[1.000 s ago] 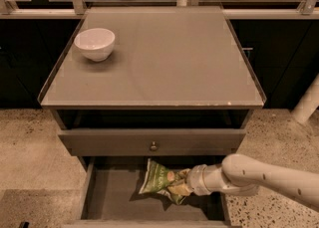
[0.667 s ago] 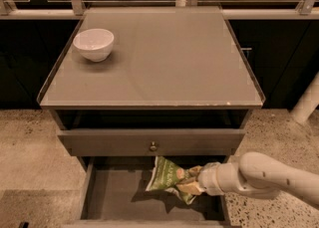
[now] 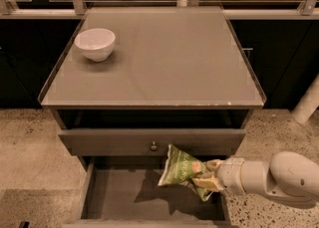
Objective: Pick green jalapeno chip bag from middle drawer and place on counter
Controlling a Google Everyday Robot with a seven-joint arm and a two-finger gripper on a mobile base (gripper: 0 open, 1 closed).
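As the white gripper (image 3: 205, 179) clamps its right edge, the crinkly green chip bag (image 3: 178, 167) hangs over the shallow grey drawer (image 3: 122, 198).

High front view down onto counter (image 3: 189, 67); gripper (image 3: 207, 177) with bag (image 3: 178, 168) lower right

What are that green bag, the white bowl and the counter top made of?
The green bag, held by the claw above the open drawer, looks like thin plastic film, creased and crinkly. The white bowl seems glazed ceramic, smooth and shiny, perhaps plastic. The counter looks like matte grey laminate, with no clear reflections.
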